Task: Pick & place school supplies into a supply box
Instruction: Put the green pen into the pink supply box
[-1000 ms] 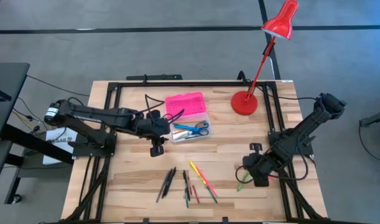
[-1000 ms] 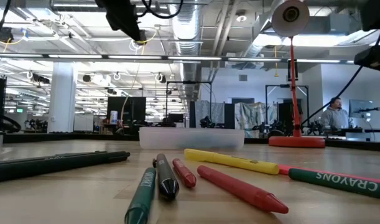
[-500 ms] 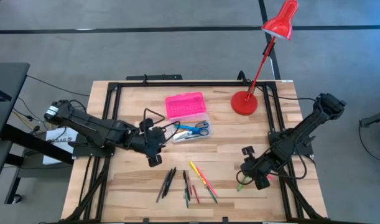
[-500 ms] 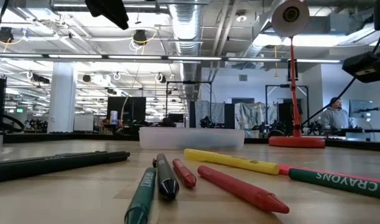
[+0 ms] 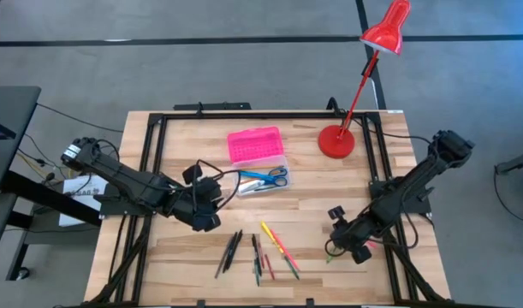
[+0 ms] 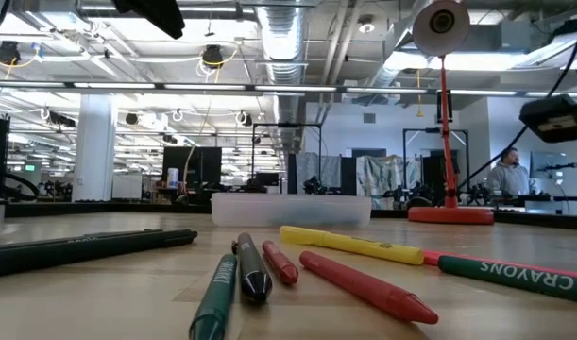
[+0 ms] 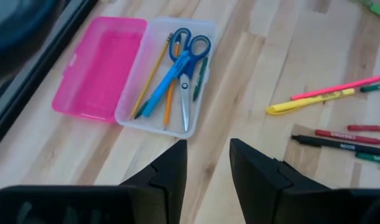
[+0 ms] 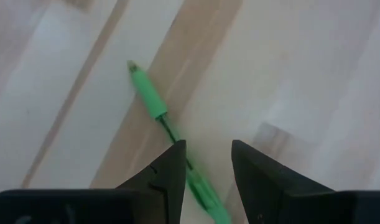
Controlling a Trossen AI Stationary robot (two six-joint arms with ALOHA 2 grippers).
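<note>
The supply box lies open at the table's middle, its pink lid (image 5: 254, 143) (image 7: 99, 68) flat behind the clear base (image 5: 263, 180) (image 7: 168, 74). Blue scissors (image 7: 186, 53) and some pencils lie in the base. Several pens and crayons (image 5: 259, 250) (image 6: 354, 281) lie loose near the front edge. My left gripper (image 5: 203, 216) (image 7: 207, 165) hangs open above bare wood, to the near left of the box. My right gripper (image 5: 342, 245) (image 8: 208, 168) is open, pointing down over a green pen (image 5: 330, 255) (image 8: 150, 94) that runs under the gap between its fingers.
A red desk lamp's base (image 5: 335, 141) stands at the back right, and its head (image 5: 387, 27) reaches beyond the table's far edge. Black frame rails (image 5: 150, 162) run along the table's left, right and far sides. A person (image 6: 507, 175) sits in the room beyond.
My left gripper has shifted only a little beside the box and has turned about its wrist. My right gripper has sunk toward the green pen and rolled. Nothing on the table has moved.
</note>
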